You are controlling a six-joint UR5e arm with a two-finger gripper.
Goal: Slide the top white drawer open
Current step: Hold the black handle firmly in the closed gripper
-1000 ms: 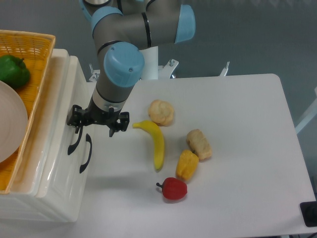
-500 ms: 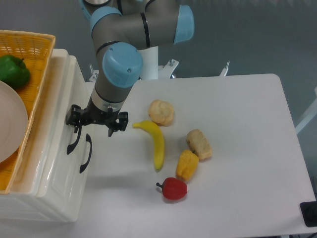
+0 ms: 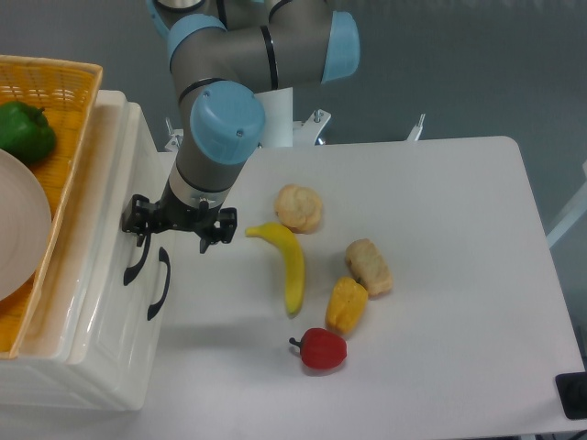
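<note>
Camera view: fingers [image 3: 177,229] at top white drawer [image 3: 110,266]; they are open.

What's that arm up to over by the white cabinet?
The arm's end effector sits at the top white drawer, right by the upper end of its black handle. The drawer looks closed. The handle isn't gripped. A banana and other food lie untouched on the table.

A grey-bodied robot arm [image 3: 243,50] with pale blue joint caps and a black ring seam carries a small black two-finger gripper [image 3: 180,225] below its silver wrist.
</note>
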